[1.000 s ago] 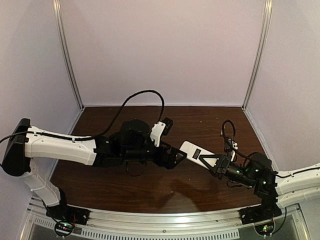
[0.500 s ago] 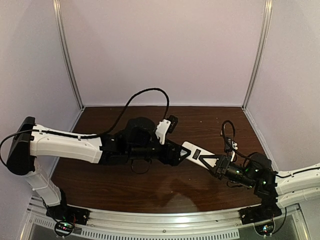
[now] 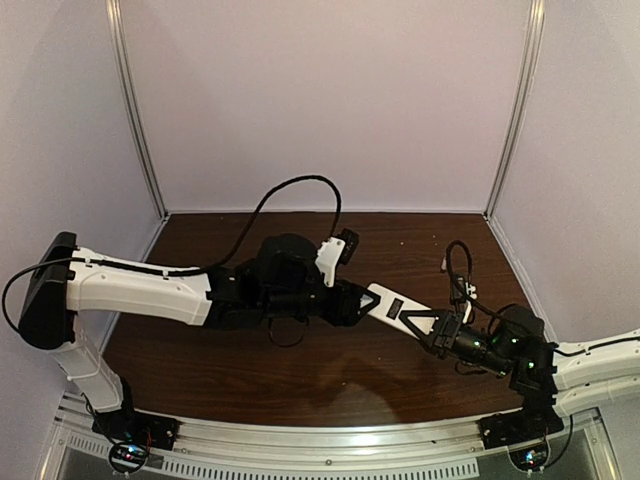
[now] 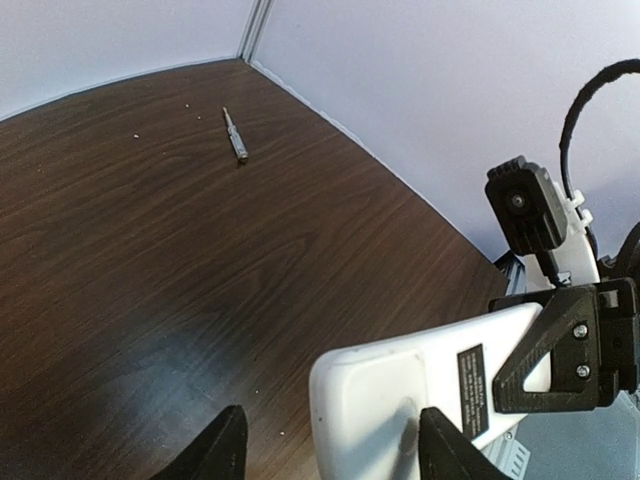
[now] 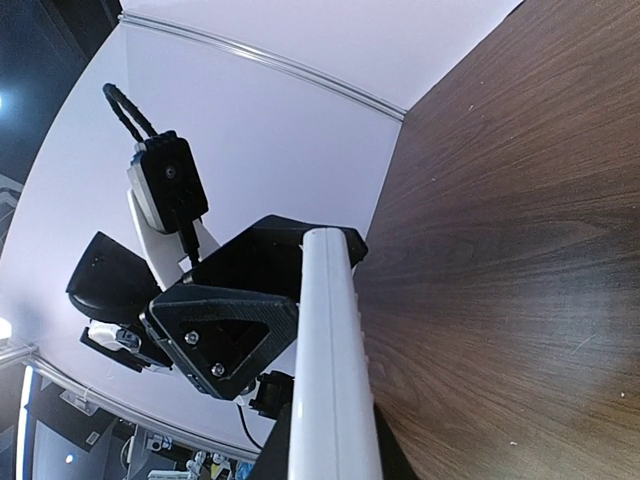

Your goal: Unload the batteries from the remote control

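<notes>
The remote control (image 3: 395,305) is a white bar held off the table, its back with a black label (image 4: 470,385) facing my left wrist camera. My right gripper (image 3: 440,328) is shut on its near end; from the right wrist the remote (image 5: 328,350) shows edge-on between my fingers. My left gripper (image 3: 358,300) straddles the far end, jaws partly open. One fingertip (image 4: 445,445) lies against the remote's back panel (image 4: 400,400), the other fingertip (image 4: 225,445) stands apart from its edge. The batteries are hidden.
A slim grey pin-like rod (image 4: 235,135) lies on the dark wooden table (image 3: 300,380) near the back wall. Pale walls enclose the table on three sides. My left arm's cable (image 3: 300,190) loops above the table's middle.
My left gripper has moved right onto the remote's far end and its jaws have narrowed. The right gripper and the remote have stayed put.
</notes>
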Motion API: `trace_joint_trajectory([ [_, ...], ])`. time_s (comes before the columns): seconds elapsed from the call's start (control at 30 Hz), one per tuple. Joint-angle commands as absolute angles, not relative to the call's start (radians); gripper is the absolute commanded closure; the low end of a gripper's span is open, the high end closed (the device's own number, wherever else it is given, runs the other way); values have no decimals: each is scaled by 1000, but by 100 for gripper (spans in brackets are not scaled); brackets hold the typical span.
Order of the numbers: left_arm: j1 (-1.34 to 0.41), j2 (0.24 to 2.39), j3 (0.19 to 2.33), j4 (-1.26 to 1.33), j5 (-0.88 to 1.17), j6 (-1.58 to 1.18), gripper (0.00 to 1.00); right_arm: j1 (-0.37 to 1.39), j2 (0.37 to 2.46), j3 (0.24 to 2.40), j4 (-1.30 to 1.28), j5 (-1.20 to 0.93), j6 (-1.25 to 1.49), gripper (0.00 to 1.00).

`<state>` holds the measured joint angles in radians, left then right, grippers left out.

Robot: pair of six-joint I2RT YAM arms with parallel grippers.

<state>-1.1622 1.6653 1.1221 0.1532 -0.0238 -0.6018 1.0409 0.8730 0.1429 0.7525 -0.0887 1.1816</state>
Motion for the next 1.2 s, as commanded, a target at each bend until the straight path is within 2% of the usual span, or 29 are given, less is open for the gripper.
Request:
trace_joint_trajectory([
  [0.0,-1166,1689,1137,145,-52,-604,42,1043,847,135,779,-96,1169,100],
  [0.17,-1165,1691,1135,142,-58,-606,47,1042,841,134,779,-99,1169,100],
  [0.43,-1165,1693,1133,128,-68,-608,71,1042,822,134,765,-96,1166,100],
  [0.63,-1166,1685,1131,117,-78,-606,82,1042,815,133,764,-101,1163,100],
  [0.73,-1165,1674,1125,106,-97,-609,84,1042,815,134,768,-108,1163,100],
  [0.77,-1166,1668,1121,105,-102,-609,83,1043,815,135,768,-110,1163,100],
  [0.83,-1165,1655,1109,110,-95,-607,75,1043,816,135,768,-110,1159,100],
  [1.03,-1166,1601,1068,134,-50,-594,36,1042,834,137,779,-106,1152,100],
  [1.17,-1162,1551,1036,139,-20,-588,26,1043,860,138,801,-106,1146,100],
])
